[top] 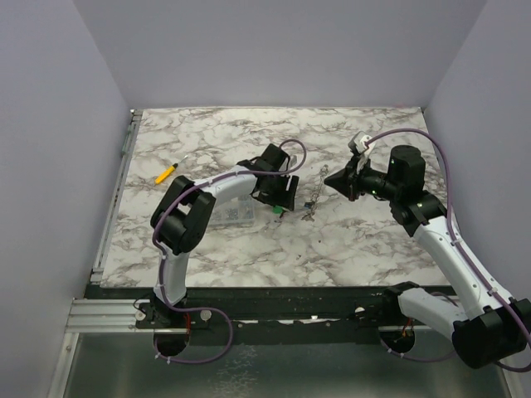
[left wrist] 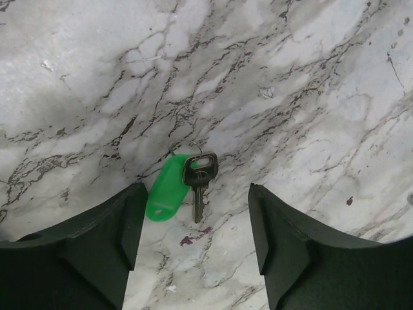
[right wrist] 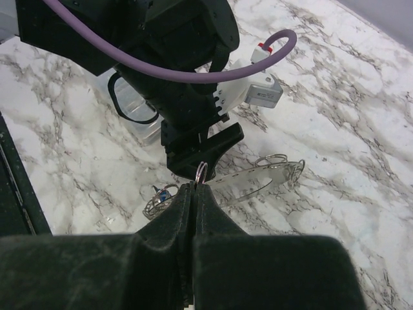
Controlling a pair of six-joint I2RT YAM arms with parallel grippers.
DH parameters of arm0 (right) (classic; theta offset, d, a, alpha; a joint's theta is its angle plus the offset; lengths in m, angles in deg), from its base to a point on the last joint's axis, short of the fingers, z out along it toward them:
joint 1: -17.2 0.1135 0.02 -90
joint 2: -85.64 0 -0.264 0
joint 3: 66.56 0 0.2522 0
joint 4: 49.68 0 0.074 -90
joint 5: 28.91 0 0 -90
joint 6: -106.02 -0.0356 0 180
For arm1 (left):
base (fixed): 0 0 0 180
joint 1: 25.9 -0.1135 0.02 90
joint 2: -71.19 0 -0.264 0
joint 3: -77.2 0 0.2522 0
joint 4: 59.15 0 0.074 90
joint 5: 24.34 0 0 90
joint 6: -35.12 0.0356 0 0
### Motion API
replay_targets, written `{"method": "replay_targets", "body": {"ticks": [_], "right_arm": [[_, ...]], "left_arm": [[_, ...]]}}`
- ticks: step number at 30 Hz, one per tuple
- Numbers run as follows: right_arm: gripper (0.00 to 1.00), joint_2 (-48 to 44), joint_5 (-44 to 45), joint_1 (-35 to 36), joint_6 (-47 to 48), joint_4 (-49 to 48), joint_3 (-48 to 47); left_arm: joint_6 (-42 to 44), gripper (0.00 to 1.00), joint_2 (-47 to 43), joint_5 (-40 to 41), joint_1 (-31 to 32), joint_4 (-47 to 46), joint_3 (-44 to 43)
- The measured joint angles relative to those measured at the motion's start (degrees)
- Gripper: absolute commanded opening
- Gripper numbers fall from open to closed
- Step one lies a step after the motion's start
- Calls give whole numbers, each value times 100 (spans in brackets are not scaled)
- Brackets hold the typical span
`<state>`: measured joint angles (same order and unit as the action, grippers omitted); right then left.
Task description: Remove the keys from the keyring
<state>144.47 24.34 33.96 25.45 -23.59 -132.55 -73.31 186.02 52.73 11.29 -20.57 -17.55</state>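
Observation:
The keyring [right wrist: 255, 179], a large flat grey metal ring, is held edge-on above the table; it shows as a thin shape in the top view [top: 314, 199]. My right gripper [right wrist: 194, 187] is shut on it at a small split ring [right wrist: 201, 172], and also shows in the top view [top: 329, 178]. A blue-headed key [right wrist: 161, 196] and small wire rings [right wrist: 279, 159] hang from it. A silver key [left wrist: 199, 175] with a green plastic tag [left wrist: 166, 187] lies flat on the marble, apart from the keyring. My left gripper [left wrist: 193, 239] is open and empty just above it [top: 280, 201].
A clear plastic compartment box [top: 235, 215] sits left of the left gripper and shows behind it in the right wrist view [right wrist: 143, 129]. A yellow pen-like tool [top: 168, 172] lies at the far left. The marble table top [top: 373, 249] is walled on three sides.

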Motion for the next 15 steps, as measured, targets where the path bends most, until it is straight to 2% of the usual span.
{"method": "replay_targets", "body": {"ticks": [3, 5, 11, 15], "right_arm": [[1, 0, -22, 2, 0, 55, 0], [1, 0, -26, 2, 0, 94, -2], [0, 17, -109, 2, 0, 225, -125], [1, 20, -184, 2, 0, 297, -232]], "left_arm": [[24, 91, -59, -210, -61, 79, 0], [63, 98, -184, -424, -162, 160, 0], [389, 99, -1119, -1080, -691, 278, -2], [994, 99, -1910, -1427, -1078, 439, -118]]}}
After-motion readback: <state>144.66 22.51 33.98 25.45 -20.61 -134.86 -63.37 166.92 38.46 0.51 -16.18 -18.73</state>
